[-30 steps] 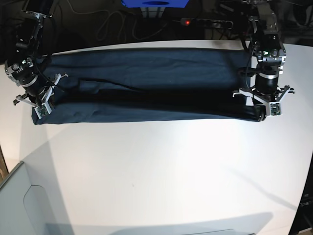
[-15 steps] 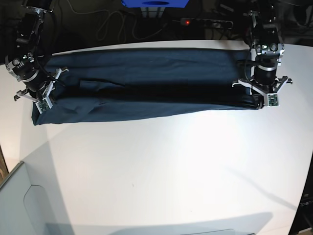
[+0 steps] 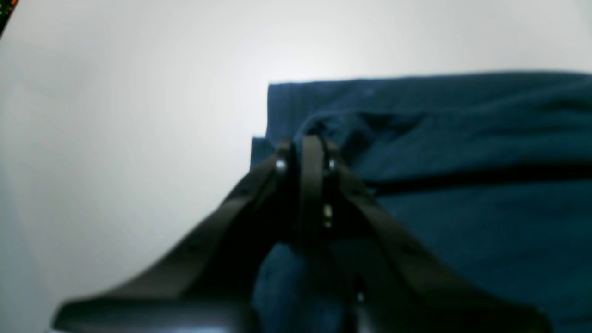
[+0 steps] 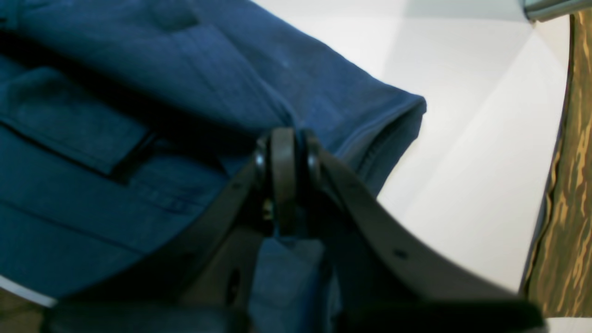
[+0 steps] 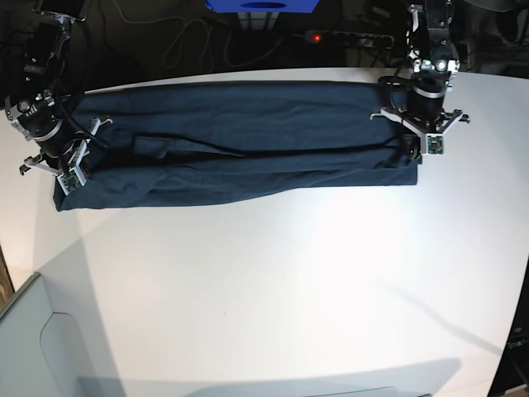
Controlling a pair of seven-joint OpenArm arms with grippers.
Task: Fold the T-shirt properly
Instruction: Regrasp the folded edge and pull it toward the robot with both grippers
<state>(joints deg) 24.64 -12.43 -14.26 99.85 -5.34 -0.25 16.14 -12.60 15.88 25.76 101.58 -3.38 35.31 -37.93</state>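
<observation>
The dark navy T-shirt (image 5: 240,149) lies as a long folded band across the far half of the white table (image 5: 273,281). At its right end in the base view, my left gripper (image 5: 414,150) is shut on the T-shirt's edge. The left wrist view shows that gripper (image 3: 307,144) with its jaws pressed together over a bunched fold of the T-shirt (image 3: 462,222). At the band's left end, my right gripper (image 5: 71,175) is shut on the cloth. In the right wrist view the right gripper (image 4: 283,138) pinches a layer of the T-shirt (image 4: 115,175) beside a hemmed corner.
A power strip (image 5: 347,37) with a red light, cables and a blue object (image 5: 263,5) lie behind the table's far edge. A grey bin (image 5: 33,347) stands at the near left corner. A brown patterned surface (image 4: 571,185) borders the table in the right wrist view.
My left gripper has carried the shirt's right end back and inward, shortening and narrowing the band there. My right gripper has shifted slightly toward the back with its end.
</observation>
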